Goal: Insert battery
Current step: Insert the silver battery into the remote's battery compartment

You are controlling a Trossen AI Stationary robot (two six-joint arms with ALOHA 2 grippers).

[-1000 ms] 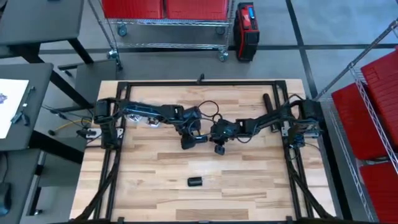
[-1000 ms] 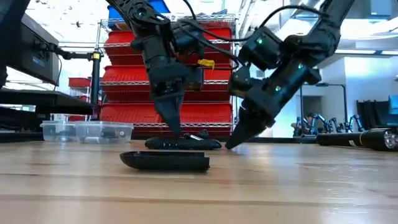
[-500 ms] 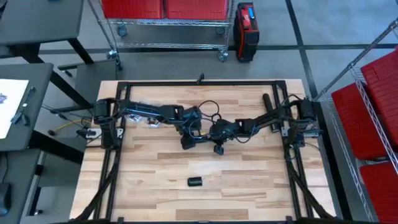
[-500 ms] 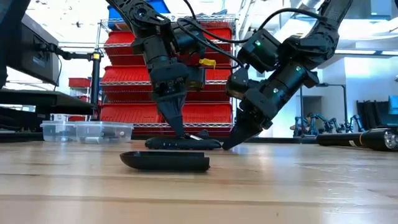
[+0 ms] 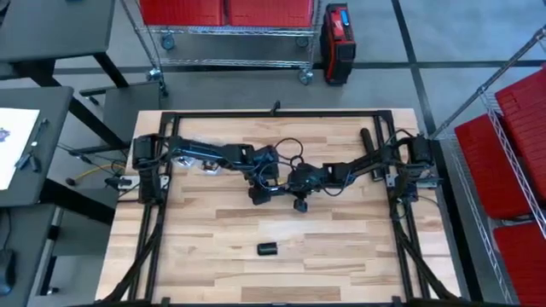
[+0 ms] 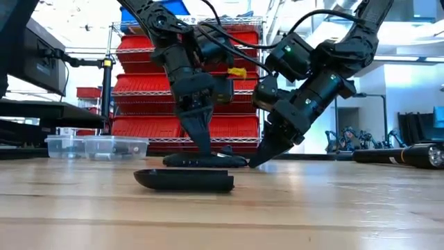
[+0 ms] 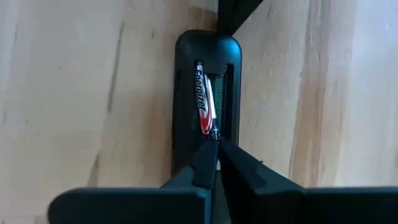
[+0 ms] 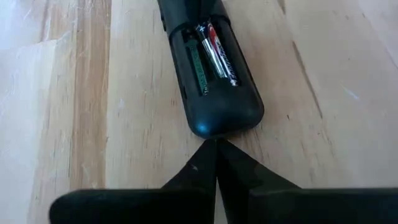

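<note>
A black remote (image 7: pixel 186 87) lies back-up on the wooden table near its middle, its battery bay open. One red-and-silver battery (image 7: pixel 204 99) lies in the bay beside an unfilled slot (image 8: pixel 194 67). My left gripper (image 7: pixel 216 148) is shut, its tips down at the battery's end. My right gripper (image 8: pixel 216 144) is shut too, its tips at the remote's rounded end (image 8: pixel 217 124). In the low view the left gripper (image 6: pixel 208 151) stands over the remote (image 6: pixel 205 160) and the right gripper (image 6: pixel 254 164) slants down beside it. My left gripper presses its shut fingertips (image 7: pixel 210 152) on the battery's end (image 7: pixel 213 132), the end farther from my right gripper. It comes from above, slanting from the table's left, along the battery. My right gripper sets its shut tips against the remote's rounded end (image 8: pixel 214 132), slanting down from the table's right; the remote lies flat on the table.
A loose black battery cover (image 5: pixel 268 249) lies nearer the front edge; it is also in the low view (image 6: pixel 184 180). Clear plastic boxes (image 6: pixel 97 146) stand at the far left and a dark cylinder (image 6: pixel 406 154) lies at the right. Bare wood surrounds the remote.
My left gripper has slid its shut tips along the remote toward my right gripper, staying low over the bay. My right gripper has edged in toward the remote's end. The remote has stayed where it lies.
</note>
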